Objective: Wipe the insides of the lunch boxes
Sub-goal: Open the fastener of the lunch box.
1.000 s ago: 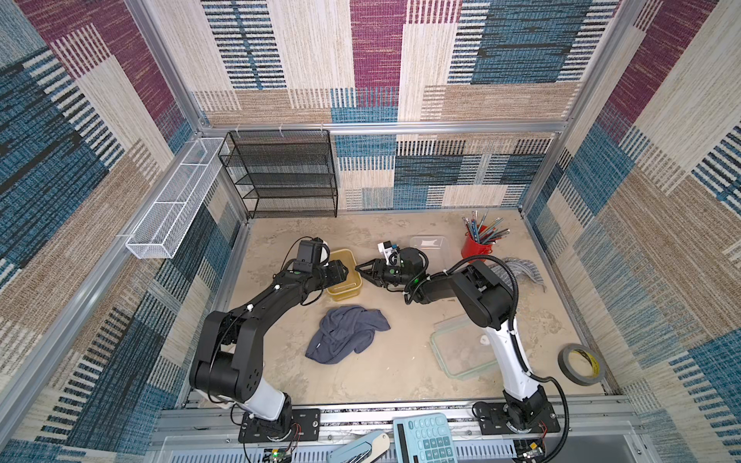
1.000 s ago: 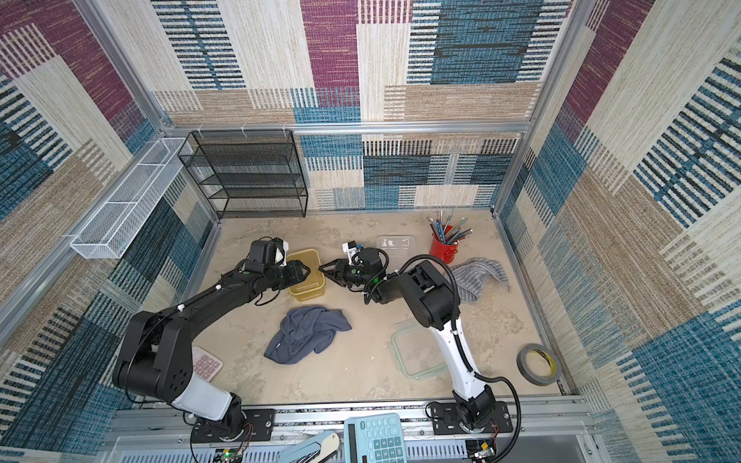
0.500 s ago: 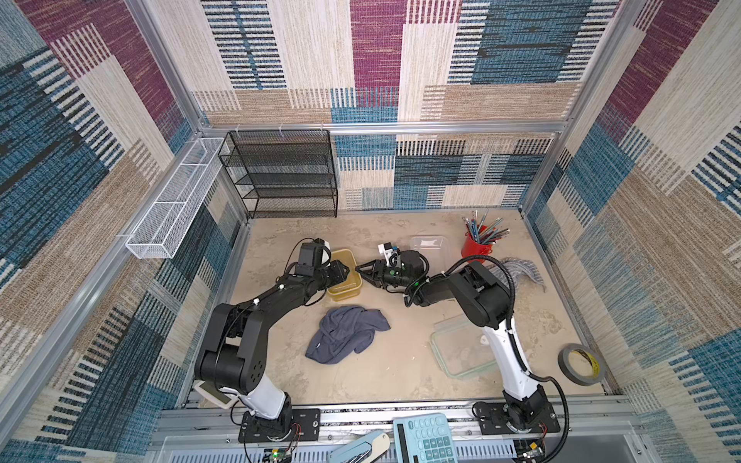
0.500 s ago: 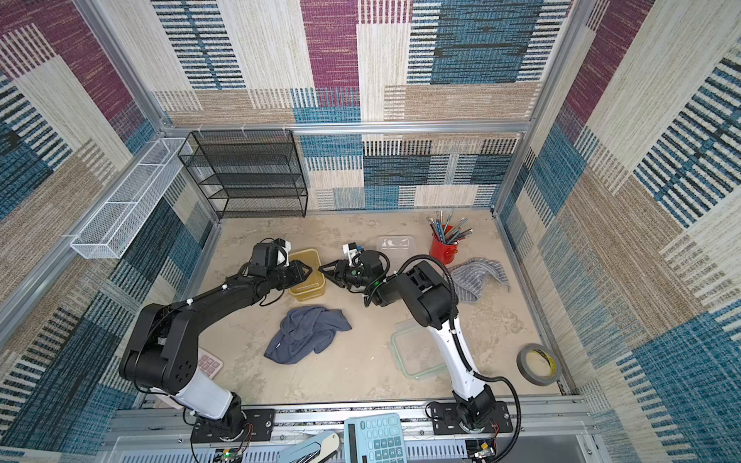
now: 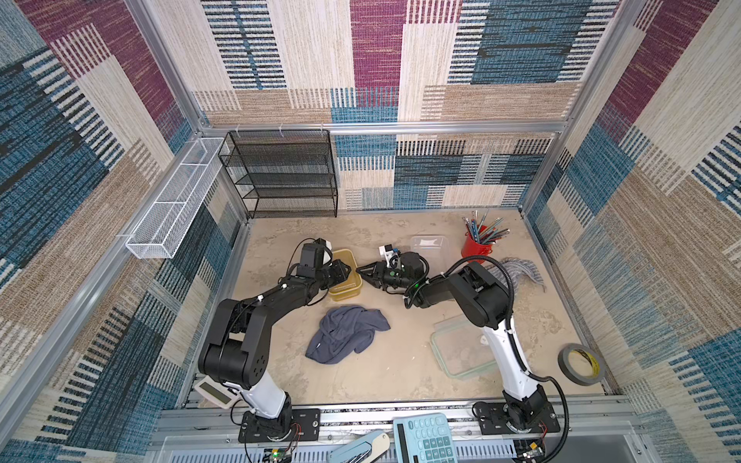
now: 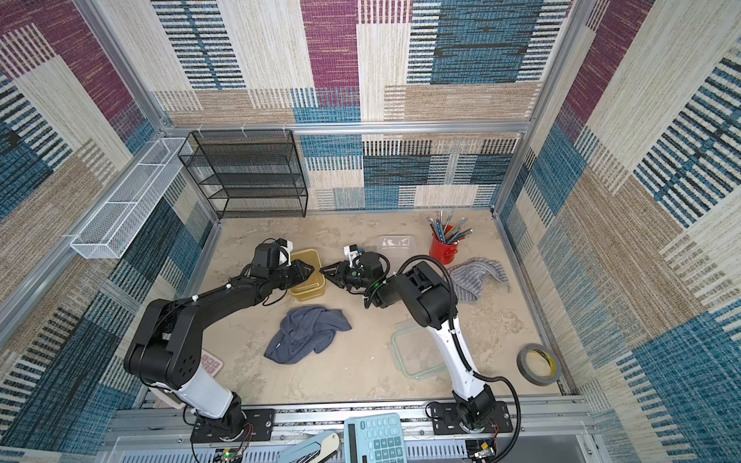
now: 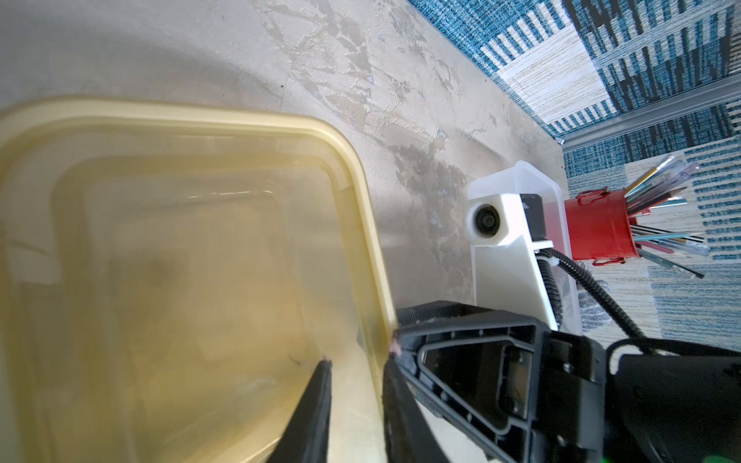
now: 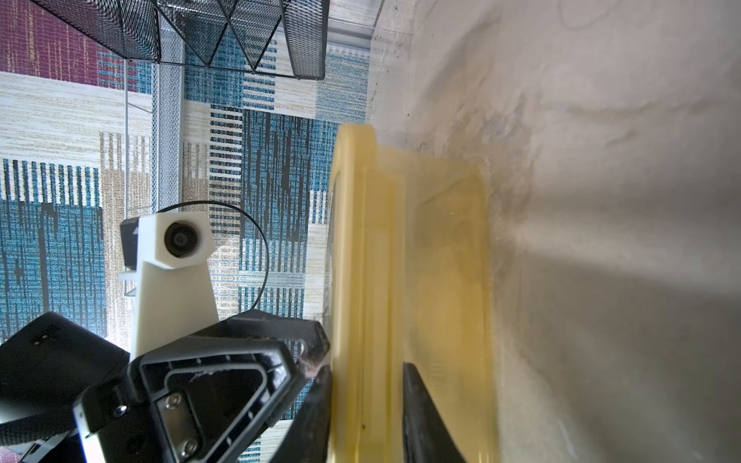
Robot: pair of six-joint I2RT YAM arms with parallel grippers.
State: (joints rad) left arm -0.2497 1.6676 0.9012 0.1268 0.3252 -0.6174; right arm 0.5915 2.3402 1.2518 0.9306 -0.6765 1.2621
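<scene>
Since neither arm carries a cloth, we log this as a preparing step, not wiping. Both arms meet at the amber lunch box [image 5: 349, 290], which sits flat toward the rear of the tabletop [image 5: 280, 240], left of centre. The left pincer [image 7: 357, 377] reaches over the box and hovers above the interior, short of the side rim nearest the right arm. Its jaws are narrow, but hold nothing. The right pincer [image 8: 367, 381] meets the same rim from outside, turned so one finger lies above the rim and one against the wall below; it looks closed on that rim. Our reading: one grip on the edge suits steadying a light box or prising off a lid, though we cannot tell whether a lid is seated. The dark blue cloth [image 5: 345, 334] lies crumpled just in front of the box, apart from both pincers. The clear frosted lunch box [image 5: 429, 243] stands behind the right wrist, near the red pencil cup [image 5: 475, 248]. Risk: a pull could tip the box.
</scene>
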